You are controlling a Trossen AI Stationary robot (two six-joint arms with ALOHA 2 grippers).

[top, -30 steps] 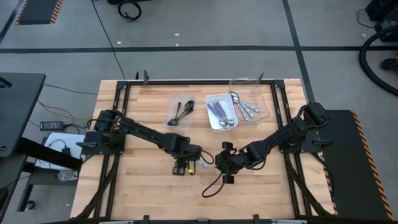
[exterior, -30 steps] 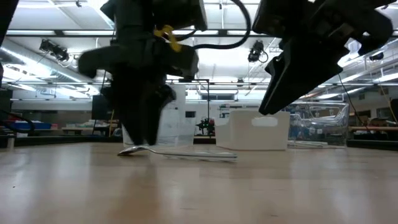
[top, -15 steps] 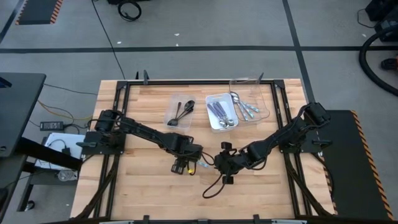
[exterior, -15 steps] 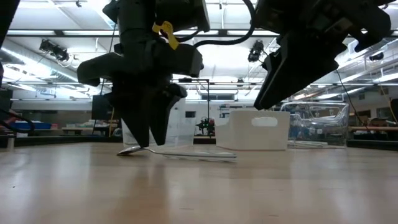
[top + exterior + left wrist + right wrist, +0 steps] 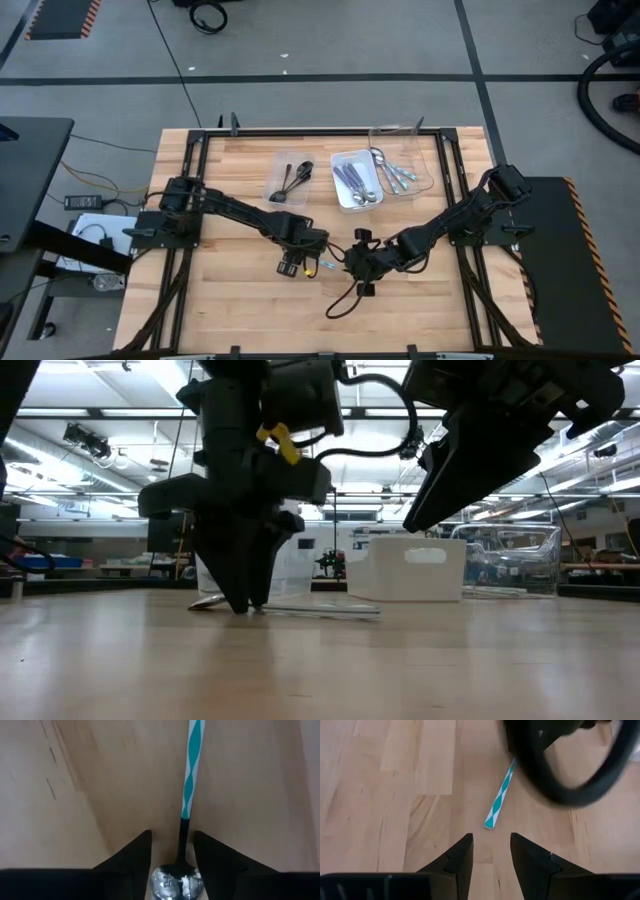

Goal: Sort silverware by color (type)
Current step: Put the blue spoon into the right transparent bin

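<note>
A spoon with a teal-and-white striped handle point(image 5: 192, 765) lies flat on the wooden table, in the low view point(image 5: 300, 607) and in the right wrist view point(image 5: 500, 800). My left gripper point(image 5: 172, 850) is open and points down, its fingertips at the table point(image 5: 248, 608). One finger stands on each side of the spoon's dark neck, just above the shiny bowl point(image 5: 175, 882); no touch shows. My right gripper point(image 5: 491, 850) is open and hovers above the table point(image 5: 355, 262), just short of the handle's free end.
Three trays stand at the table's far side: a clear one with dark spoons point(image 5: 290, 180), a white one with purple-handled spoons point(image 5: 355, 182), and a clear one with light-blue-handled spoons point(image 5: 400, 172). A black cable loop point(image 5: 345, 295) hangs off the right arm. Bare wood lies near and left.
My left gripper has come down over the spoon until its fingertips reach the table, and has shifted slightly toward the table's right. The spoon has stayed in place. My right gripper has kept still.
</note>
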